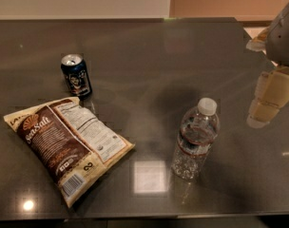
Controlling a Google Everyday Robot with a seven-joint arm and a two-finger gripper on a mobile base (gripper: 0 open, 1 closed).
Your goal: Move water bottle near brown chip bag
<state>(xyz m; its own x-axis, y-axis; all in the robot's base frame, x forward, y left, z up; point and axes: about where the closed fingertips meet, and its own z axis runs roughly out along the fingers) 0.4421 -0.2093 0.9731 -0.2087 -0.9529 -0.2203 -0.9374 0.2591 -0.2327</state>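
Note:
The water bottle (196,140) stands upright right of the table's middle; it is clear and ribbed, with a white cap. The brown chip bag (66,147) lies flat at the front left, marked "Sea Salt", with its nutrition panel and barcode facing up. A wide gap of table separates bag and bottle. My gripper (268,99), cream-coloured, hangs at the right edge of the view, to the right of the bottle and about level with its cap. It is apart from the bottle and holds nothing.
A dark blue can (76,75) stands upright just behind the chip bag. The dark glossy table (149,56) has its far edge against a wall and its front edge near the bottom of the view.

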